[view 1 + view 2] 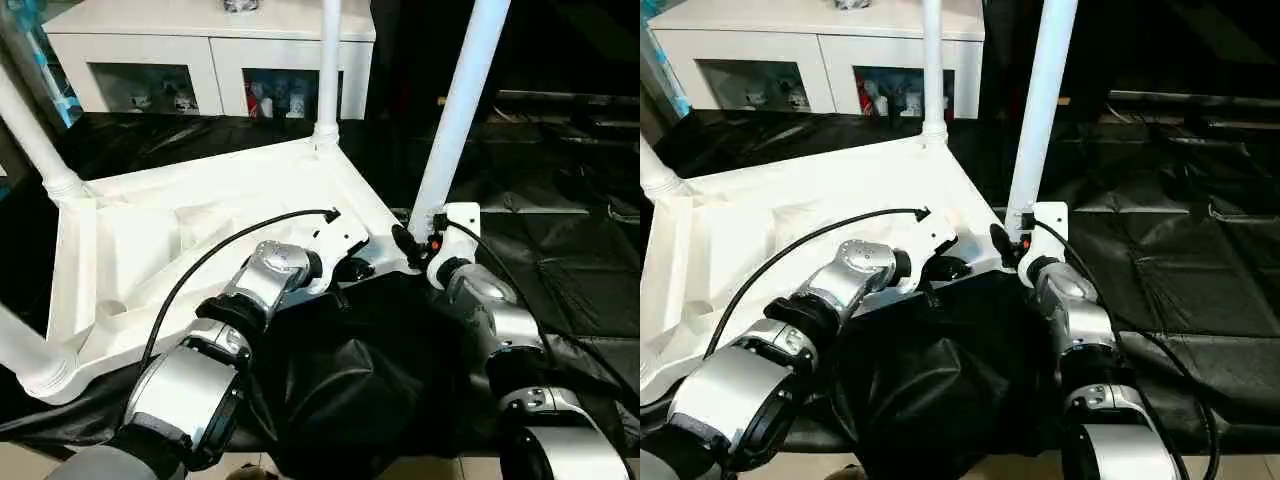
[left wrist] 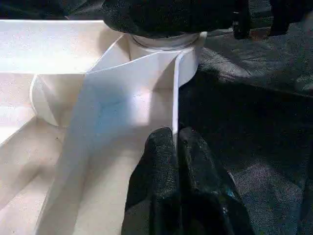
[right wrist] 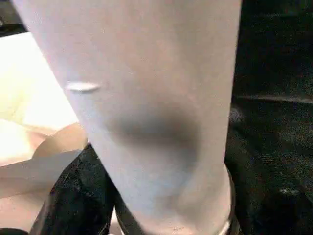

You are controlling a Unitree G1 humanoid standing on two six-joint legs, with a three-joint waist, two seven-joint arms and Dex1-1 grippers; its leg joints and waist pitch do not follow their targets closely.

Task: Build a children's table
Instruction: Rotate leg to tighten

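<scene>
1. The tabletop [image 1: 200, 215] lies upside down on the black cloth [image 1: 560, 260], ribbed underside up. Three legs stand in their corner sockets: one at the far corner [image 1: 328, 70], one at the far left [image 1: 30, 130], one at the near left [image 1: 20, 350].
2. The fourth leg [image 1: 455, 120] rises from the near right corner socket [image 2: 164, 41], leaning slightly. I judge this to be the last leg going in.
3. My left gripper [image 2: 176, 142] is pressed shut on the thin upright rim of the tabletop just beside that socket, steadying the corner.
4. My right gripper [image 1: 410, 248] is at the foot of the fourth leg, fingers spread around the tube. In the right wrist view a black finger [image 3: 73, 196] lies against its base; whether I truly clamp it I cannot tell.
5. Next, I think, the leg wants straightening and a firm push down into the socket, while my left side keeps the tabletop from sliding on the cloth.
6. A white cabinet [image 1: 210, 45] stands behind, well apart from the work.
</scene>
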